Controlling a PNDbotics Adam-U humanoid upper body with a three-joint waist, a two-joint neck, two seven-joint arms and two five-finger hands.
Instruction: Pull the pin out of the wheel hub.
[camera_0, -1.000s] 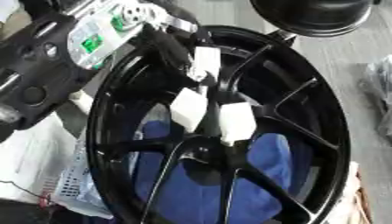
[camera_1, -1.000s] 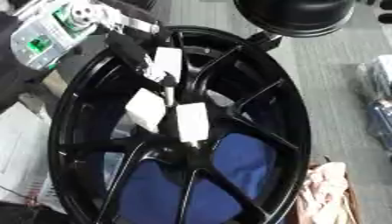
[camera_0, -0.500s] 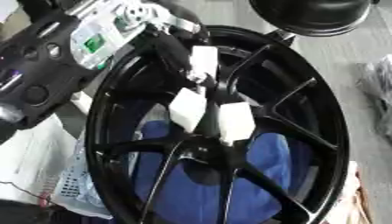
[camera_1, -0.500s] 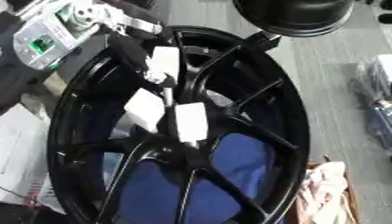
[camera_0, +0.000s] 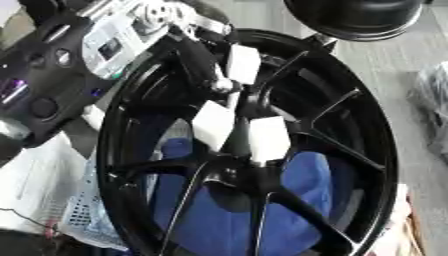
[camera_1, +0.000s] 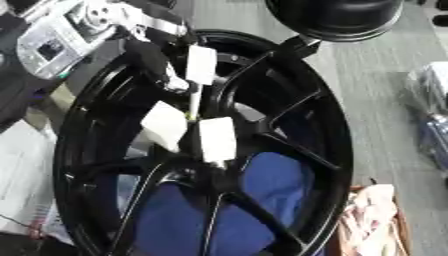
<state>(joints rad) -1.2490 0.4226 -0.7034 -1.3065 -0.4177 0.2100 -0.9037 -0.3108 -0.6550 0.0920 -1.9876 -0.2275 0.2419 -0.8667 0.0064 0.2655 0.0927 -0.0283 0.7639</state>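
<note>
A large glossy black spoked wheel rim (camera_0: 262, 150) fills the middle of the view, lying over a blue cloth (camera_0: 306, 200) that shows between its lower spokes. The robot's black left hand (camera_1: 188, 100) reaches in from the upper left corner down into the wheel's hub. A thin pale upright pin (camera_1: 192, 102) rises just above the hub between those pads, which are curled in close around it and seem to pinch it.
</note>
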